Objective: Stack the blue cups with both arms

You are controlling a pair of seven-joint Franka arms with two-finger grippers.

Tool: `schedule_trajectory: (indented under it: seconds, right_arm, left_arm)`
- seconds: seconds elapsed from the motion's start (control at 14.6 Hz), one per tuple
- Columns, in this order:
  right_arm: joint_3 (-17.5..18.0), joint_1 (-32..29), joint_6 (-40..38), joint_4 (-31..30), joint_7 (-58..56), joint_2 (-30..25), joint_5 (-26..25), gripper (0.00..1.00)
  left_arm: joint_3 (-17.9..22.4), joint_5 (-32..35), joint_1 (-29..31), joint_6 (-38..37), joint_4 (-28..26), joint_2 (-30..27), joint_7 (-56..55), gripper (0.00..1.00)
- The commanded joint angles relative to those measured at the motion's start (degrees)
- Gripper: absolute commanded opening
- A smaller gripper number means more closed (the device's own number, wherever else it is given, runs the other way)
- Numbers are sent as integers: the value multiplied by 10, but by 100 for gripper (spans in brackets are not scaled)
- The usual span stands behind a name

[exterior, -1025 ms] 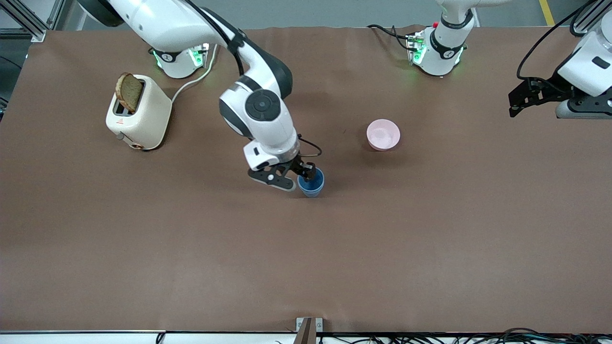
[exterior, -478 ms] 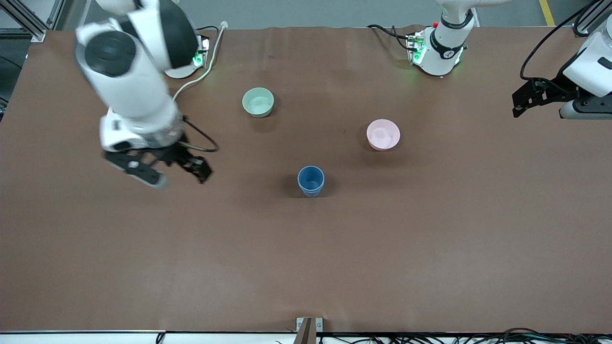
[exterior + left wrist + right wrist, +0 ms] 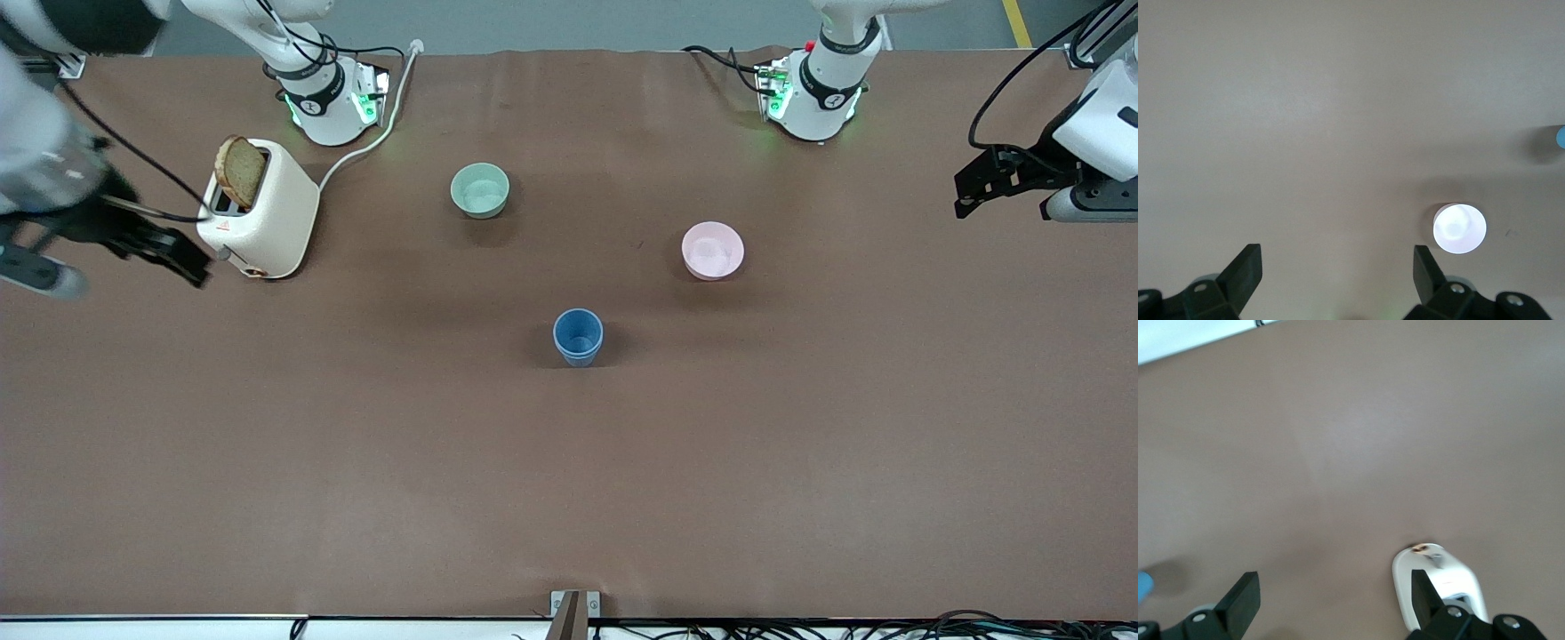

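At mid-table the blue cups point(image 3: 578, 337) stand nested, brown table point(image 3: 569, 480) bare around them. Right gripper point(image 3: 111, 258) wide, empty, beside toaster point(image 3: 260, 209); left gripper point(image 3: 1009, 182) wide, empty, waiting at the table's edge.

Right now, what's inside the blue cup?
The blue cup in the middle of the table has a second blue cup nested inside. The inner cup looks empty. Anything trapped between them is covered.

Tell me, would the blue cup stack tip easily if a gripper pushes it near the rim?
The blue cups look nested, upright and tapered toward the base, so a high push would probably tip them. They seem light and rigid. On their side, they would likely roll in a curve.
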Motion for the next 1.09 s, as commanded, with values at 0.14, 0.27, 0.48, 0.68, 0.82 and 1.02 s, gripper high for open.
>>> schedule_trajectory:
  seconds: [0.14, 0.27, 0.48, 0.68, 0.82, 1.02]
  right_arm:
    - [-103, -2, -10, -20, -197, -33, 52, 100]
    - [-107, -2, -8, -20, -198, -32, 54, 100]
    - [-106, -1, -10, -20, -198, -33, 54, 100]
    - [-106, -2, -11, -20, -201, -33, 54, 100]
    - [-106, -2, -11, -20, -203, -32, 54, 100]
    - [-102, -1, -12, -20, -201, -33, 54, 100]
  left_arm:
    - [-1, -10, 7, -5, 5, -9, 12, 100]
    - [-1, -11, 8, -5, 6, -9, 10, 100]
    - [-1, -11, 8, -7, 14, -7, 8, 100]
    - [-1, -10, 8, -20, 26, 3, 8, 100]
    - [-1, -11, 8, -21, 32, 5, 8, 100]
    - [-1, -11, 8, -21, 32, 7, 7, 100]
